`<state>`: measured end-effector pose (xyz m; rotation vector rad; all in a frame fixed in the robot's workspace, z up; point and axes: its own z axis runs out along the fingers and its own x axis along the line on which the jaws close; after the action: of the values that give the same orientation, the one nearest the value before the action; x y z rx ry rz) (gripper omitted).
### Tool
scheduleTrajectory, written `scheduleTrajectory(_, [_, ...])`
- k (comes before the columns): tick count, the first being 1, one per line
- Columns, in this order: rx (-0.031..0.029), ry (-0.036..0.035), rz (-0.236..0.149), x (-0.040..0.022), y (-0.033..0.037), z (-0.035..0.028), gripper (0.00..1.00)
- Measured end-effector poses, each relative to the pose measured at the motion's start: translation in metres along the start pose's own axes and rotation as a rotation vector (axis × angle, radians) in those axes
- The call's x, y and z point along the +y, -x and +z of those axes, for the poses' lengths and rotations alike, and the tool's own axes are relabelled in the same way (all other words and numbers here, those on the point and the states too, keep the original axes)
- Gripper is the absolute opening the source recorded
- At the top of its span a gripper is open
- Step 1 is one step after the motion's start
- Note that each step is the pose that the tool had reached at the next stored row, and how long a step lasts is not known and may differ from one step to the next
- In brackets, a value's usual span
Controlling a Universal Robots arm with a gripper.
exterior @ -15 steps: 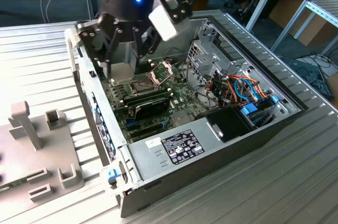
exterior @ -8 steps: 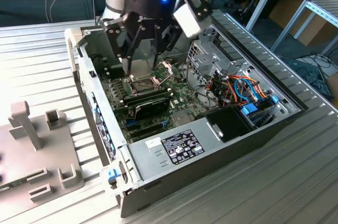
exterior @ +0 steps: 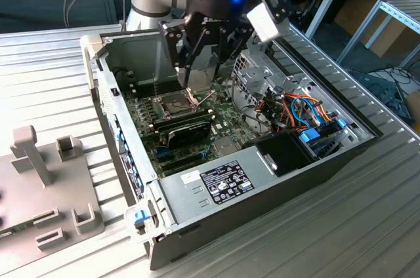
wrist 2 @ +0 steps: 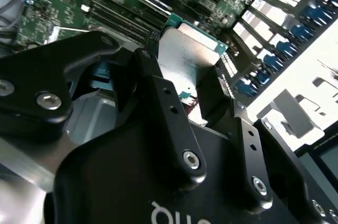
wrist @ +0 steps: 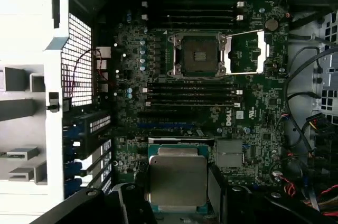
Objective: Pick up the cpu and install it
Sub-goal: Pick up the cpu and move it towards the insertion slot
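**Desk:** What do you have closest to the wrist?

**Operator:** My gripper [wrist 2: 182, 71] is closed halfway on the cpu [wrist: 177, 179]. In the second wrist view two black fingers [wrist 2: 161, 102] pinch its opposite edges. The chip rides flat, metal top toward the cameras, clear of the motherboard [wrist: 253, 108] beneath it.

**Desk:** And beyond that?

**Operator:** Farther along the board, in the first wrist view, the socket [wrist: 199, 55] lies bare, its hinged frame [wrist: 247, 52] swung open to one side. The chip hangs well apart from it, with long black memory sticks [wrist: 190, 91] between the two.

**Desk:** How far along are you?

**Operator:** By my reading, the pick-up is done. The install is not: nothing sits in the socket and the frame is unlatched.

**Desk:** Give me the count.

**Operator:** One chip, one socket, one frame, two fingers on the chip. I can't count the memory sticks with confidence. Farthest out, the exterior view shows one opened computer case [exterior: 262, 193] on a ribbed metal table [exterior: 341, 238]. One grey fixture [exterior: 39, 186] stands beside it on the exterior view's left.
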<state>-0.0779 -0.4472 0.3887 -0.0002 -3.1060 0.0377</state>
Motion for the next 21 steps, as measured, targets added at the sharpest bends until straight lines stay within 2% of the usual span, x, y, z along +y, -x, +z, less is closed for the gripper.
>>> scheduleTrajectory(8, [0.0,0.0,0.0,0.0,0.0361,-0.0011,0.54])
scheduleTrajectory(9, [0.0,0.0,0.0,0.0,0.0431,-0.0014,0.54])
scheduleTrajectory(11, [-0.0001,0.0001,0.0,-0.0001,0.0507,-0.0016,0.54])
scheduleTrajectory(15, [0.0,0.0002,0.0,0.0011,0.0519,-0.0014,0.54])
scheduleTrajectory(21, [0.0,0.0002,0.0,0.0172,0.0521,0.0055,0.54])
